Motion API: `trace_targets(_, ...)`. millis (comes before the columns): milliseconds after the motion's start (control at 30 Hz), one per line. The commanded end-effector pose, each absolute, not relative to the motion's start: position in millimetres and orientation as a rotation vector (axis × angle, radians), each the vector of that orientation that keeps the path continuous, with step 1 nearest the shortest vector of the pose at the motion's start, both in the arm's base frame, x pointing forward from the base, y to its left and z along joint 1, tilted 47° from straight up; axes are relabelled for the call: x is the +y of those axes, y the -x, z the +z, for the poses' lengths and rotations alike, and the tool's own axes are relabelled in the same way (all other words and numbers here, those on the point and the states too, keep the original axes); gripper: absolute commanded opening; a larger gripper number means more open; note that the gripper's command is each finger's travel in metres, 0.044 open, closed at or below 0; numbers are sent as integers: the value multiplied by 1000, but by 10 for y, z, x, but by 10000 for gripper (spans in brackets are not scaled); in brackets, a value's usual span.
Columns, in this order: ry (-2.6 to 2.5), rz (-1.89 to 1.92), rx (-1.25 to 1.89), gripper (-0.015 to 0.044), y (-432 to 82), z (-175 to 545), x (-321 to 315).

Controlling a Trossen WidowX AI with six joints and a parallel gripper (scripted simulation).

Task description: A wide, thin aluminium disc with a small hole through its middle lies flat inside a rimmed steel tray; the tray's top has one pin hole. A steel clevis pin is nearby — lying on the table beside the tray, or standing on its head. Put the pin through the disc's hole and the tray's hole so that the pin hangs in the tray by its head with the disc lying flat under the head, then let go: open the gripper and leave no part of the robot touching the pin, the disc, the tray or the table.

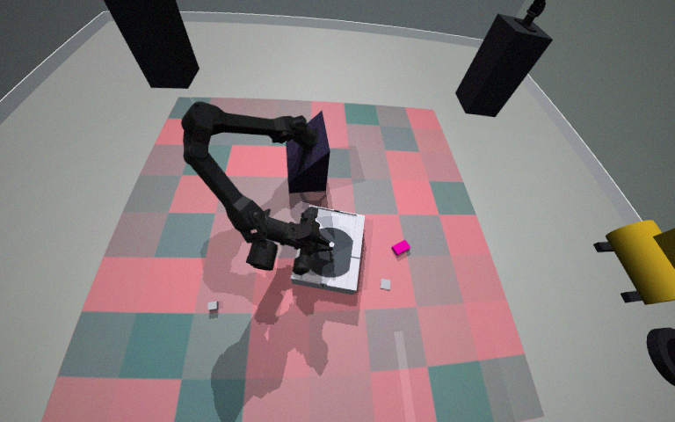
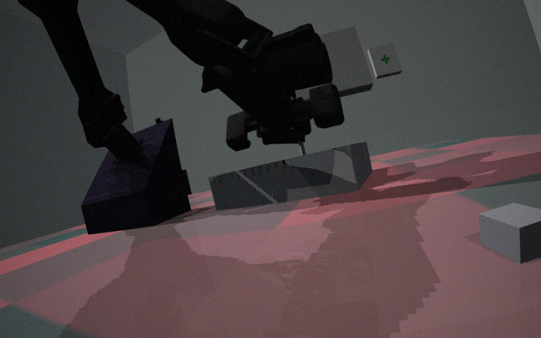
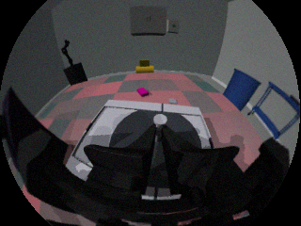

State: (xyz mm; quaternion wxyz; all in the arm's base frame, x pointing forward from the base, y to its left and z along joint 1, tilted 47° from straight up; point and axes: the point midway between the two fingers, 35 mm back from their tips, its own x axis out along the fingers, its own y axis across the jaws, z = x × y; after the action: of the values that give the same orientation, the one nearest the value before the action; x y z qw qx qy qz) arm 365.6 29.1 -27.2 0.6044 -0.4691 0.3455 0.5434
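Note:
The steel tray (image 1: pixel 356 276) (image 2: pixel 247 189) (image 3: pixel 96 129) stands on the checkered table in front of the arm's base. The dark, wide disc (image 1: pixel 342 261) (image 3: pixel 126 129) lies flat inside it, partly covered by the fingers. My gripper (image 1: pixel 328 245) (image 2: pixel 301 139) (image 3: pixel 158 127) is shut on the pin (image 1: pixel 331 243) (image 2: pixel 302 148) (image 3: pixel 160 120) above the middle part of the disc. The pin's round pale head is up, and its shank points down, slightly tilted in the exterior view. The pin's lower end, the disc's hole and the tray's hole are hidden.
The dark wedge-shaped base (image 1: pixel 309 161) (image 2: pixel 135 187) stands behind the tray. A magenta block (image 1: pixel 401 247) (image 3: pixel 142 91) and a small grey block (image 1: pixel 385 284) (image 3: pixel 172 101) lie beyond the tray. Another pale block (image 1: pixel 213 305) (image 2: pixel 508 224) lies on the opposite side.

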Motion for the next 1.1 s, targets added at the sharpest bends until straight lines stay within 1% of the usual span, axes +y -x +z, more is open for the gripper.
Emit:
trace_targets(0, 1092, 1253, 798, 0, -3680, -259, 281)
trace_targets(1067, 1092, 1253, 798, 0, -3710, -240, 270)
